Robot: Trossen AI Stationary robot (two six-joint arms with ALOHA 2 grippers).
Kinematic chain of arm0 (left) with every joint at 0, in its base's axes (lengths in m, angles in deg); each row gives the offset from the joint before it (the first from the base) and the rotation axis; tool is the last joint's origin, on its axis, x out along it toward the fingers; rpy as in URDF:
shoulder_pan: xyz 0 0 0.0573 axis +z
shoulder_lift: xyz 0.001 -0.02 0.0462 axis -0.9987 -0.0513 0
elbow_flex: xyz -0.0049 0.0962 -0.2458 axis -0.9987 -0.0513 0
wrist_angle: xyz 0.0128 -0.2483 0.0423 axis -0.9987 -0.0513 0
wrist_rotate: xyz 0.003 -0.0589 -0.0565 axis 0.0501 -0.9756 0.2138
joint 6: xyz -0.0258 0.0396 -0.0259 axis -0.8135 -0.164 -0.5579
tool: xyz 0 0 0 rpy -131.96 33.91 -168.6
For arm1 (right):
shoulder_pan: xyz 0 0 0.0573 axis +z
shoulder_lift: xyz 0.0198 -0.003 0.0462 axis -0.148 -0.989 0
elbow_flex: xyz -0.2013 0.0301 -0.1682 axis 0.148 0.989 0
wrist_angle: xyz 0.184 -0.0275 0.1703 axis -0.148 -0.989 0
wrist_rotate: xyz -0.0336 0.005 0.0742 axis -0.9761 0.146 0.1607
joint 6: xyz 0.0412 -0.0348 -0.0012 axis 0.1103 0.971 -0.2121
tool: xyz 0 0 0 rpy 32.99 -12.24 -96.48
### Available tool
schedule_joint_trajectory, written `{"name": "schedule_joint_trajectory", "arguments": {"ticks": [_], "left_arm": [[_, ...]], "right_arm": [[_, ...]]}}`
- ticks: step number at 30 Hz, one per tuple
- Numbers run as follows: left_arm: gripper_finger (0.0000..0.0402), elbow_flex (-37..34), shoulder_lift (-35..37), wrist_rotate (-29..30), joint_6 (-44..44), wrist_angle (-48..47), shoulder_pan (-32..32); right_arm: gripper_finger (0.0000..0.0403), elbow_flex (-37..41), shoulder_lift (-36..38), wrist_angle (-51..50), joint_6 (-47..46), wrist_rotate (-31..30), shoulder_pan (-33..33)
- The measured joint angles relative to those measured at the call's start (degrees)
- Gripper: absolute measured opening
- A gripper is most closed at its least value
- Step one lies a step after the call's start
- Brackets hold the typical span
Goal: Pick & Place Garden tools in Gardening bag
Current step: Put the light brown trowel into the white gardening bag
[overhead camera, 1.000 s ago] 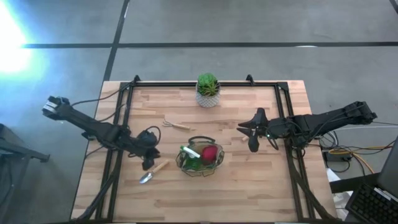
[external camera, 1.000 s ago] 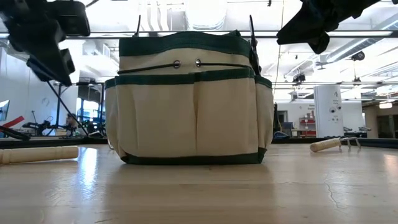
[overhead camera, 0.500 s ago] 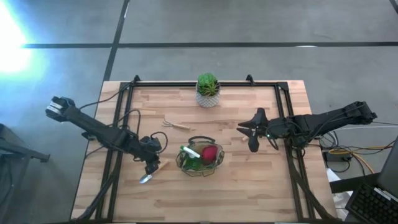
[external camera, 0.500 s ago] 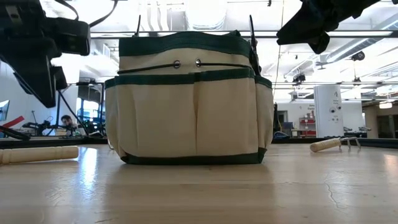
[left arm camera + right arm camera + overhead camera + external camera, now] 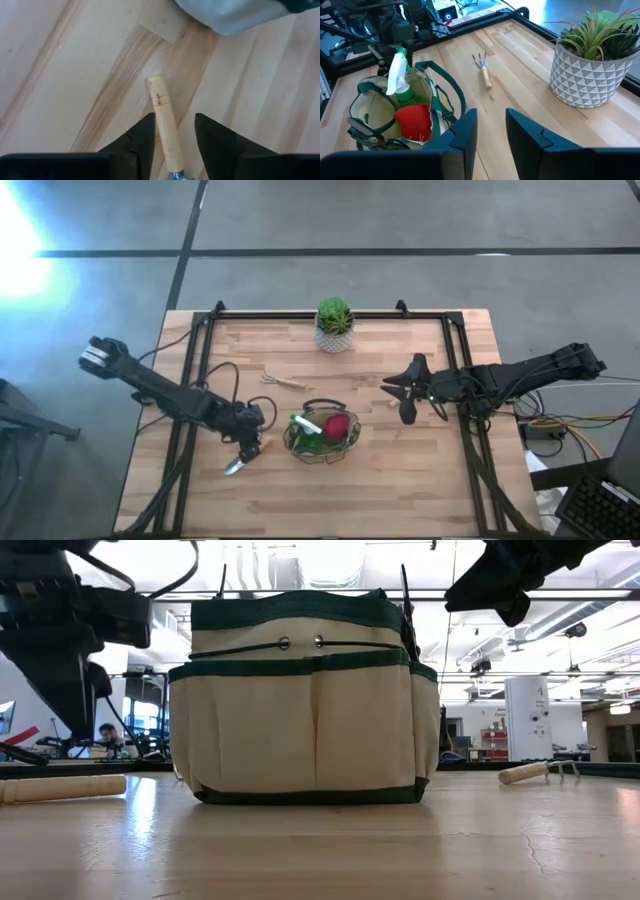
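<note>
Your left gripper [image 5: 172,131] sits directly over the trowel [image 5: 243,457], which lies on the table [image 5: 400,480] just beside the gardening bag [image 5: 320,432], on the left arm's side of it. In the left wrist view the wooden handle runs straight up the gap between the two fingers [image 5: 142,136], its long axis in line with them, its rounded end pointing out toward the bag and the metal neck just showing at the wrist end. The fingers stand partly open, one on each side of the handle, not yet closed on it and holding nothing. So the grasp looks set: lower and close across the handle.

Your right gripper [image 5: 405,402] hovers well apart from the bag on its far side from the trowel, fingers a little parted and empty. The rake [image 5: 484,70] lies beyond the bag toward the potted plant [image 5: 592,60], nearer the left arm. The bag already holds the spray bottle [image 5: 400,75] and the red item [image 5: 412,119].
</note>
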Motion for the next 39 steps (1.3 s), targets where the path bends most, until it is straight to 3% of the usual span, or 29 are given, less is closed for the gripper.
{"name": "schedule_joint_trajectory", "arguments": {"ticks": [10, 30, 35, 39], "left_arm": [[0.0187, 0.0, -4.46, -0.04, 2.45, 4.28, 0.0], [0.0188, 0.09, -14.68, 3.34, 1.27, 5.21, -0.02], [0.0178, 0.15, -17.34, 3.74, 0.96, 5.45, -0.02], [0.0135, 0.09, -18.43, 4.25, -0.15, 5.31, 0.0]], "right_arm": [[0.0095, 0.0, 0.0, 0.0, 0.1, -0.02, 0.0], [0.0103, 0.0, 0.0, -0.01, -0.01, -0.02, -0.01], [0.0094, 0.0, 0.0, -0.04, 0.04, -0.04, -0.02], [0.0087, 0.0, 0.0, -0.02, 0.12, -0.04, -0.02]]}}
